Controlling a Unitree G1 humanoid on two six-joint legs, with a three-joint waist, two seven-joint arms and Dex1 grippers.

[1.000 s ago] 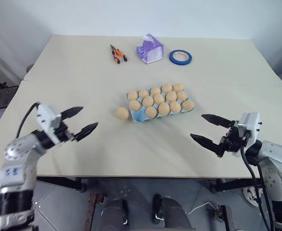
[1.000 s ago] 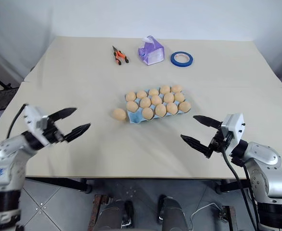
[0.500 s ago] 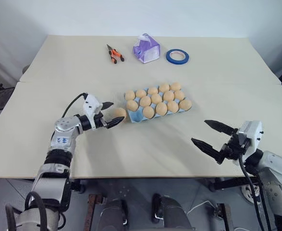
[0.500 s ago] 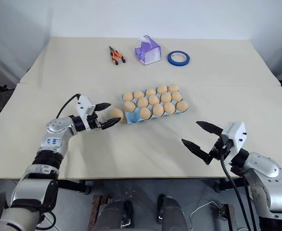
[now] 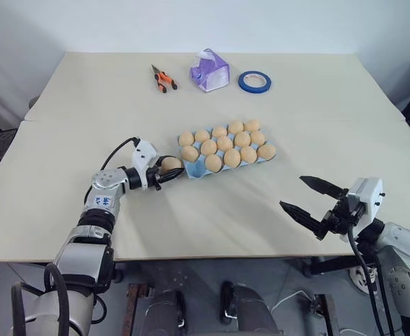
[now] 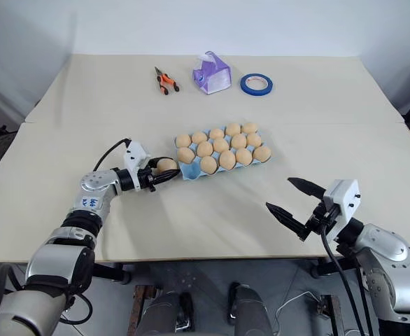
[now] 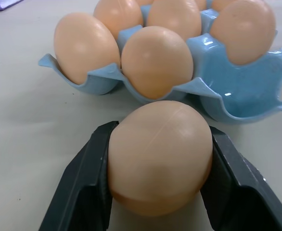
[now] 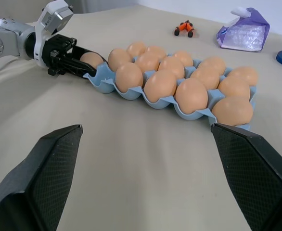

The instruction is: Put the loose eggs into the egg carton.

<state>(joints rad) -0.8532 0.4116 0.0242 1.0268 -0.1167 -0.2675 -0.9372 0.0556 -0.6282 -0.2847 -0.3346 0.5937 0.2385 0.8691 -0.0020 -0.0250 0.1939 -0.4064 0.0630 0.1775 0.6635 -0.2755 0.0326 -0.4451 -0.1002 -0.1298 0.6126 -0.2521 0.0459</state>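
Observation:
A light blue egg carton [image 5: 196, 168] sits mid-table, its cups holding several tan eggs, with one cup [image 7: 237, 96] at the near-left corner bare. One loose egg [image 5: 171, 164] rests on the table just left of that corner. My left gripper [image 5: 170, 169] is shut on this egg; both black fingers [image 7: 90, 178] press its sides in the left wrist view. My right gripper [image 5: 292, 192] hangs open and holds nothing near the table's front right, well away from the carton [image 8: 153, 103].
Along the table's far edge lie orange pliers [image 5: 163, 77], a purple tissue pack [image 5: 209, 70] and a blue tape roll [image 5: 254, 82]. A seam [image 5: 58, 120] crosses the tabletop behind the carton.
My left arm reached forward and right to the loose egg, then its fingers closed around it. The right gripper stayed where it was, open.

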